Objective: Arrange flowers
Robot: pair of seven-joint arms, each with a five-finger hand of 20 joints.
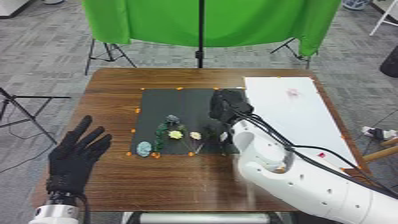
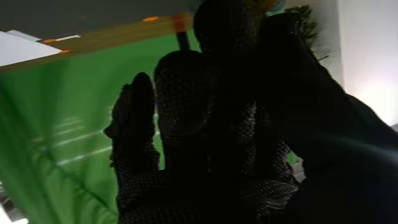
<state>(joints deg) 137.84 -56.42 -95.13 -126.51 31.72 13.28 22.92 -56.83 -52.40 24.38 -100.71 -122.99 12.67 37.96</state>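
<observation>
Left robot hand (image 1: 75, 155): wide, fingers spread, raised near the left edge of the surface (image 1: 195, 185). Right robot hand (image 1: 229, 104): over the right part of the dark mat (image 1: 182, 102); can't tell if it's wide, narrow or holding anything. Leafy green sprig (image 2: 306, 31) is near it in the wrist view; can't tell if they touch.

Flowers are on the mat, mostly the near-left half. Pale yellow flower (image 1: 175, 135) and cream-pink flower (image 1: 195, 135) sit side by side, grey-blue flower (image 1: 172, 119) just beyond the yellow one. Light blue flower (image 1: 144, 148) is at the near-left corner, green foliage (image 1: 161, 134) between it and the grey-blue one. White panel (image 1: 293, 115) lies right of the mat, orange tape bits (image 1: 179, 88) along the mat edges.
</observation>
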